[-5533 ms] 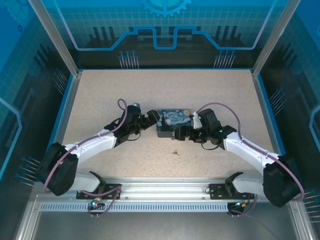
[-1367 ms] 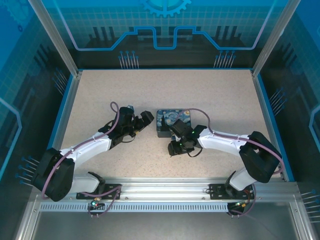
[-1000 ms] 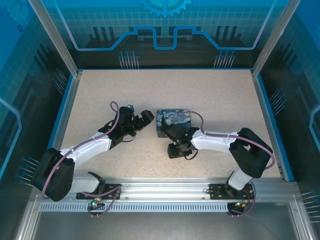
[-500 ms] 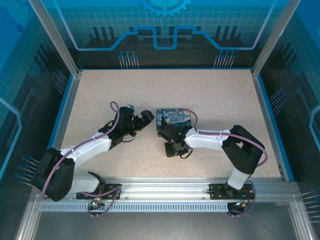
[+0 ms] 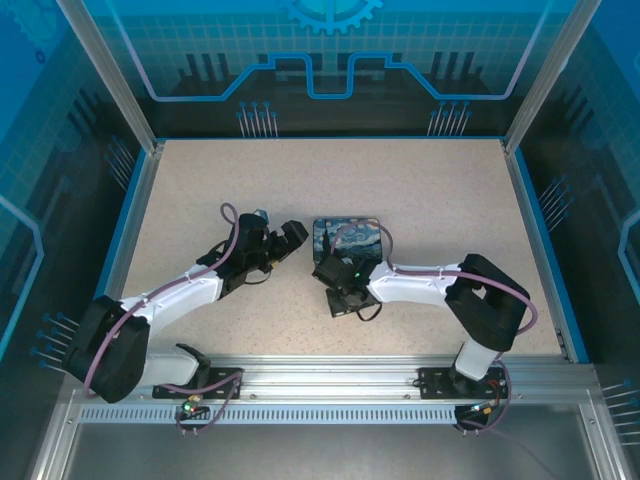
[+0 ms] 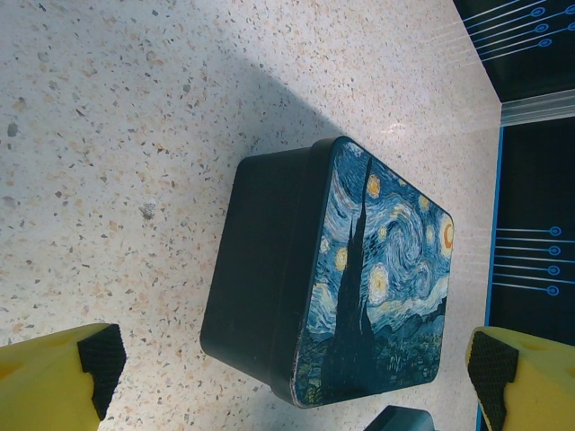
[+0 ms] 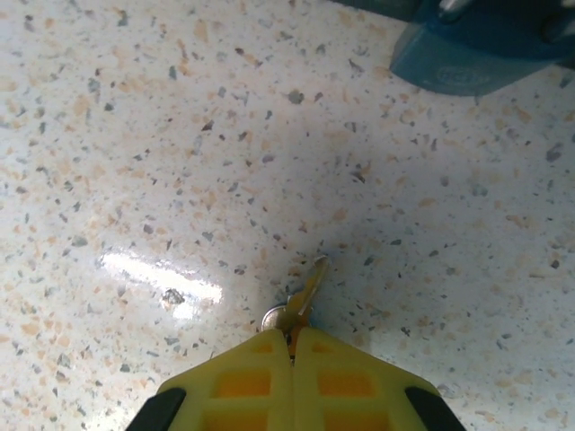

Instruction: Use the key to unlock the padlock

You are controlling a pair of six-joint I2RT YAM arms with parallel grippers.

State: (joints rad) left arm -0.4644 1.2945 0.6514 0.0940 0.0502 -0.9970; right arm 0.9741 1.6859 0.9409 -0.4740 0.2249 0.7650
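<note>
Starting nearest the arm bases, on the near side of the box [image 5: 348, 236], I see the right gripper [image 7: 292, 343] low over the speckled table [image 5: 420, 180]. Its yellow fingers [image 7: 243, 382] are pressed fully together. The key [image 7: 308, 283] is pinched at their tips. Its head and a small ring sit right at the seam, and its blade sticks out flat along the table toward the box.

Beyond the key, and apart from it, lies the padlock [image 7: 467, 58], a small bluish body close against the near side of the box. I cannot tell whether it touches the box, and nothing grips it.

The box itself stands flat on the table, with dark sides and a swirling blue-and-yellow painting on its lid.

Just left of the box I have the left gripper [image 5: 290, 240], its jaws spread as wide as they go and holding nothing. In the left wrist view its black pads [image 6: 101, 355] stand far apart, one at either side of the box, with neither touching it.

Beyond the box the table runs on toward the blue back wall [image 5: 330, 60].
</note>
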